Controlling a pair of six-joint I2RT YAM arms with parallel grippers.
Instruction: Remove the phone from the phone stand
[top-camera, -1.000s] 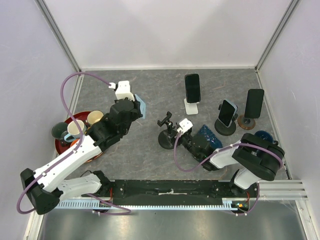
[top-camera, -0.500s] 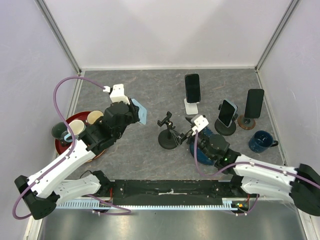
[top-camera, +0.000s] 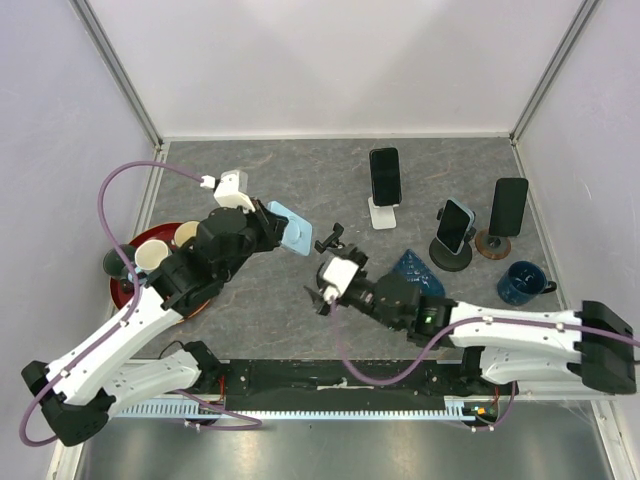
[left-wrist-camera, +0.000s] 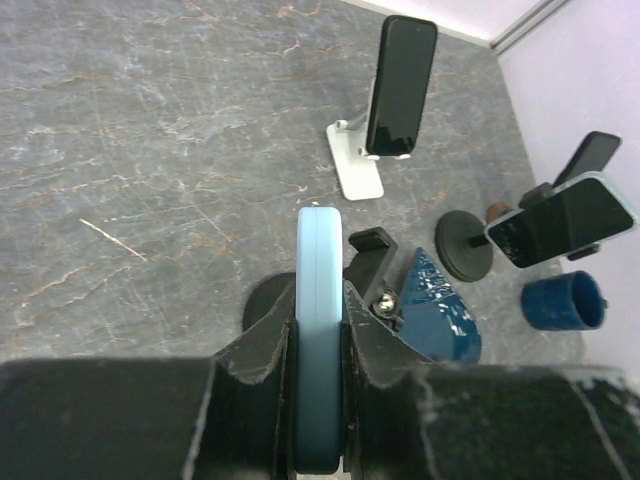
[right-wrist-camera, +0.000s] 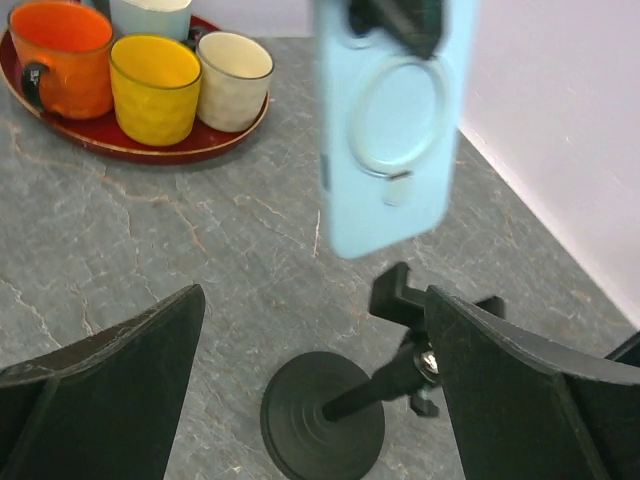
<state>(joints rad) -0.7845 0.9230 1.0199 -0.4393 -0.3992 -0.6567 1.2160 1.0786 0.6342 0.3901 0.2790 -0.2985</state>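
left gripper (left-wrist-camera: 320, 350) clamps phone (top-camera: 290, 228) — off stand (top-camera: 330, 241), left of centre | right gripper (right-wrist-camera: 313, 330), spread empty, has swung to stand | removal looks done

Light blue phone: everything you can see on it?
The light blue phone has a matte-looking case with a ring and small tab on its back. It sticks out sideways, clamped by its top end in the left pincer, clear of the empty black clamp stand just below. Nothing else touches it.
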